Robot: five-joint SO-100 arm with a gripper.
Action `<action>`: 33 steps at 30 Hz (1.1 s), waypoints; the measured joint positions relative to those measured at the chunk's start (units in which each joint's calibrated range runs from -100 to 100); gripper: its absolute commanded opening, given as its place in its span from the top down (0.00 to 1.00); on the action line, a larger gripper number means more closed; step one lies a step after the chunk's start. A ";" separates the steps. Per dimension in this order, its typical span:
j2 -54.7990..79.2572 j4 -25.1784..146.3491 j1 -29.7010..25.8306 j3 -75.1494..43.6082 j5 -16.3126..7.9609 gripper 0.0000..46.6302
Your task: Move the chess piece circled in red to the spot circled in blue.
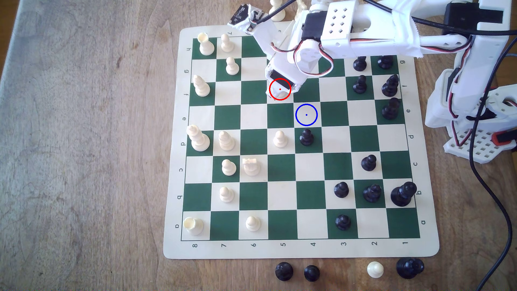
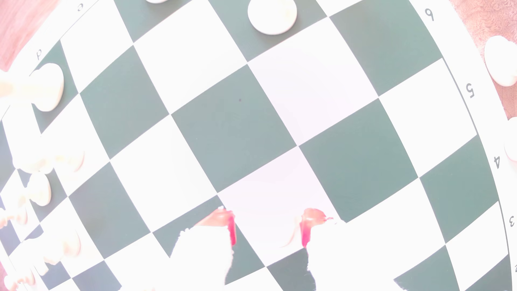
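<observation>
Here, nearest, the blue-ringed cream square (image 1: 306,114) lies bare, a black pawn (image 1: 306,137) just nearer. Diagonally farther, to the exterior view's left, my hand (image 1: 280,93) covers the red-ringed square, fingertips (image 2: 223,221) parted. The cream pawn (image 1: 279,95) peeks out beneath; I cannot tell whether I grip it. I should close low on its neck, lift straight, clearing neighbours.

We see the white plastic robot gripper (image 1: 280,91) lowered over the red-ringed cream square, hiding most of the small cream-white plastic pawn (image 1: 277,95) there. The blue-ringed cream square (image 1: 306,114) lies diagonally nearer and right, with a black plastic pawn (image 1: 306,137) just nearer than it.
</observation>
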 measured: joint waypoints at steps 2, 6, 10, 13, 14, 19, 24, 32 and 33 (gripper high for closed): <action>0.08 -0.24 0.00 0.00 0.05 0.76; 0.25 -0.24 0.00 0.00 0.05 0.82; 1.01 -0.24 -0.66 0.00 0.05 0.87; 1.01 -0.24 -0.74 0.00 0.05 0.90; 1.09 -0.24 -0.74 0.00 0.05 0.91; 1.09 -0.24 -0.74 0.00 0.10 0.94; 1.09 -0.24 -0.74 0.00 0.10 0.95; -4.52 1.83 -0.74 0.00 -0.05 0.95; -5.45 2.15 -0.74 0.00 -0.05 0.95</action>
